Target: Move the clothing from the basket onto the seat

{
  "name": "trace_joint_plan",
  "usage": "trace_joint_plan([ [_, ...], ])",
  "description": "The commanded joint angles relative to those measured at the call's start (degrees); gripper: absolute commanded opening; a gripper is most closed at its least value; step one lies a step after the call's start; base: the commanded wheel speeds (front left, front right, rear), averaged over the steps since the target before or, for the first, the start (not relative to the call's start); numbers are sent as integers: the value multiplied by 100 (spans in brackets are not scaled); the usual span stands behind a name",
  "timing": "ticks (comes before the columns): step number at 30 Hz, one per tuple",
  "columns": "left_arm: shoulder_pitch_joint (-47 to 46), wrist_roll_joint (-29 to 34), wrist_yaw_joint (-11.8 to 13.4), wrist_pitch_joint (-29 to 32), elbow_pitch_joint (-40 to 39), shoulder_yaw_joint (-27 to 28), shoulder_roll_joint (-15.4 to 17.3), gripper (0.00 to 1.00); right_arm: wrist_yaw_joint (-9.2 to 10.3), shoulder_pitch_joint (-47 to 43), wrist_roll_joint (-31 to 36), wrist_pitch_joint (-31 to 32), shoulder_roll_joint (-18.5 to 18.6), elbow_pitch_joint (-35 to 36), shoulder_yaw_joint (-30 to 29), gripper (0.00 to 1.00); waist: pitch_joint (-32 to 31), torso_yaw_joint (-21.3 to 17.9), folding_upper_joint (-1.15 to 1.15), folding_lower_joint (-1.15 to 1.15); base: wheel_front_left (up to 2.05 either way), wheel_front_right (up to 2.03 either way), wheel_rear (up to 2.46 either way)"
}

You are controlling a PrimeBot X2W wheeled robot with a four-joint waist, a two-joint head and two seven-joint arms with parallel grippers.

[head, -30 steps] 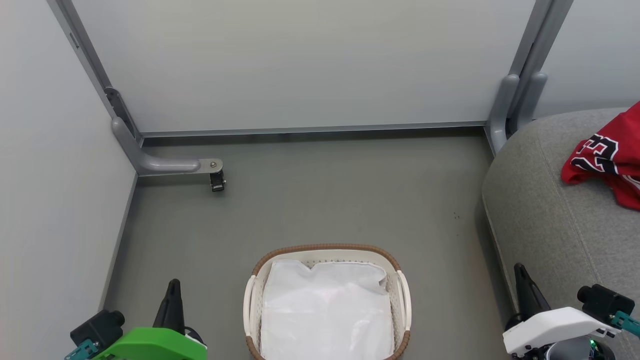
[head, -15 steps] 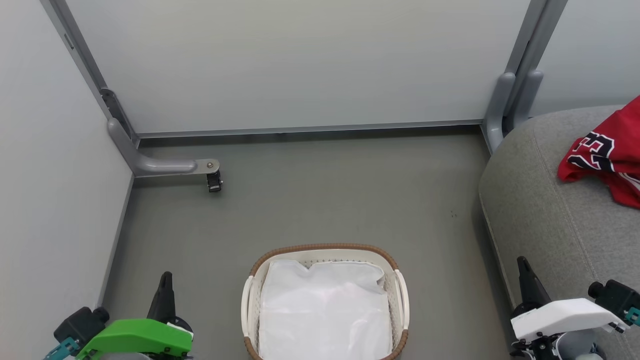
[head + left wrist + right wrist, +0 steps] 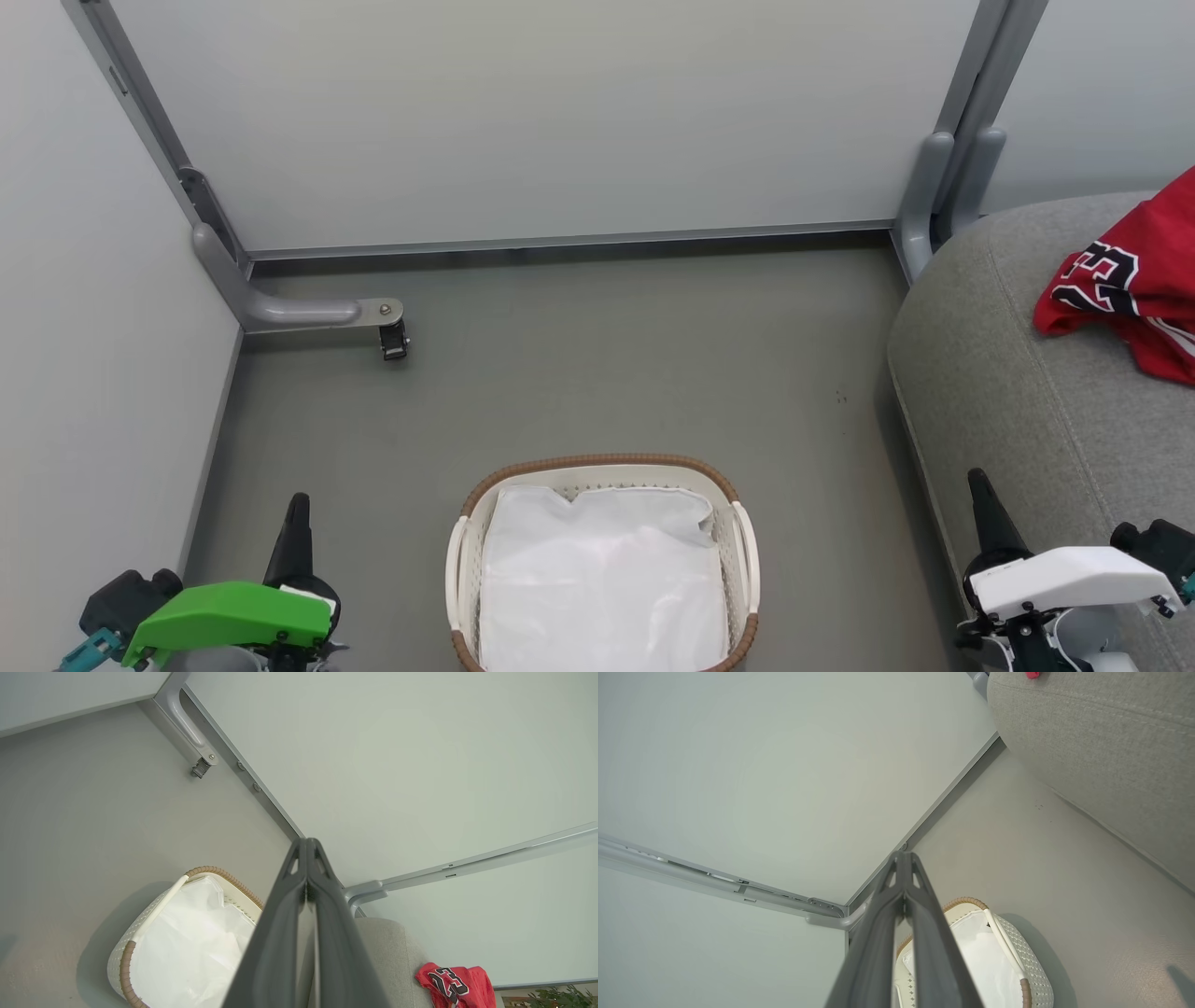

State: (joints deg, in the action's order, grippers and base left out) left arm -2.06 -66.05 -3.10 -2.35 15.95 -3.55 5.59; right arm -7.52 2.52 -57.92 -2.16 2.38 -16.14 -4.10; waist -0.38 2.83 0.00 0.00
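Head view first: the basket sits on the floor with just a white sheet showing inside, no red anywhere in it. The red jersey is lying on the seat, off to the right. My worry: if a pincer dives back in, it'll most likely grab the sheet, which isn't part of the job. Something could be hiding under the sheet, can't tell from here. The left pincer and right pincer both hang low, either side of the basket, touching nothing.

Left wrist view: the left pincer is clenched tight, fingers pressed together, nothing between them. Below it you get the basket with the sheet, plus the jersey up on the seat.

Right wrist view: same deal, the right pincer is clamped and empty, pointing at the wall corner above the basket. Going into the basket clenched like that would just shove cloth around or catch on the lattice, so it'd need to spread first.
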Motion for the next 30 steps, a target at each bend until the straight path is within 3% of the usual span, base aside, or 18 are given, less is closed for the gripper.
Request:
trace_joint_plan([
  [1,-190,-156,-64,37,-74,82,-14,0,2,123,-188,44,38,81,-31,0,1,-7,0,0,0,0,0],
  [30,-321,-1403,-256,473,-141,550,-142,0,4,269,-1821,467,51,157,-143,0,24,-125,0,0,0,0,0],
])
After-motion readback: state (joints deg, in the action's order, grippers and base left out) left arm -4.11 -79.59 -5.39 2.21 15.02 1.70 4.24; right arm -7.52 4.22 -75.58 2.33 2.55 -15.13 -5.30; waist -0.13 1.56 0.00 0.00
